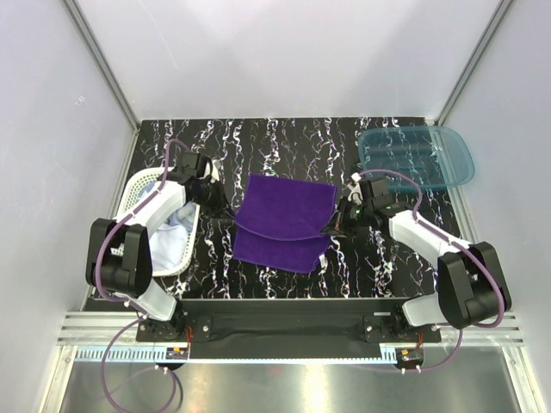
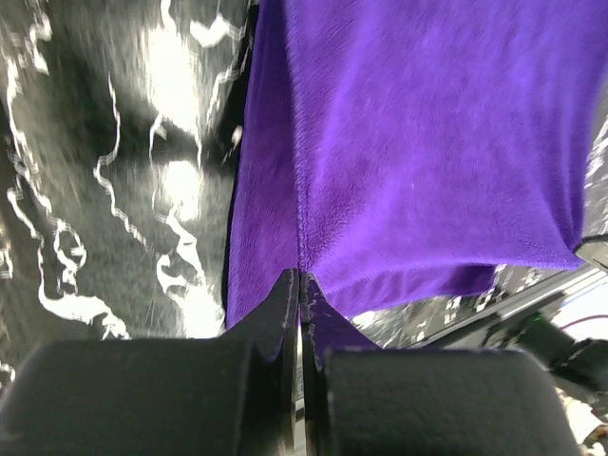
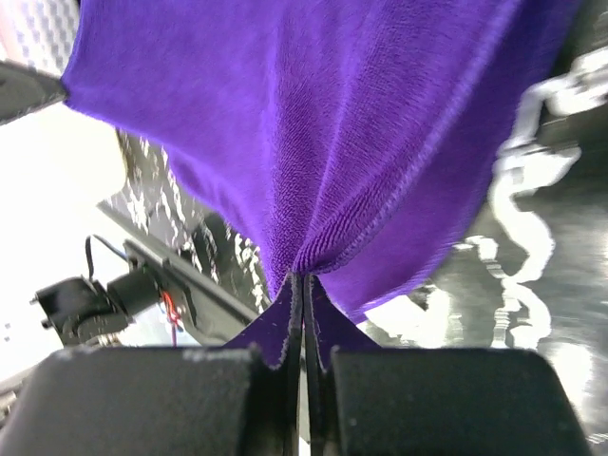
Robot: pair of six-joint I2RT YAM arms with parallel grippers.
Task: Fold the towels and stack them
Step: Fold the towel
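The purple towel [image 1: 284, 219] is stretched between the arms over the middle of the table [image 1: 387, 267], partly doubled. The left fingers [image 2: 280, 309] pinch its left edge and the right fingers [image 3: 318, 318] pinch its right edge, both pressed tight. Judgement: light, limp, plush, unlikely to slip. It is best held at the hems or corners, as the middle sags.

We see one towel [image 1: 284, 219] in the middle of the worktop [image 1: 284, 138]. The left tool [image 1: 225, 209] pinches its left edge and the right tool [image 1: 331, 225] its right edge. A basket [image 1: 138, 185] stands at the left side with more cloth [image 1: 176, 231] in it, and a bin [image 1: 417, 155] lies at the far right corner
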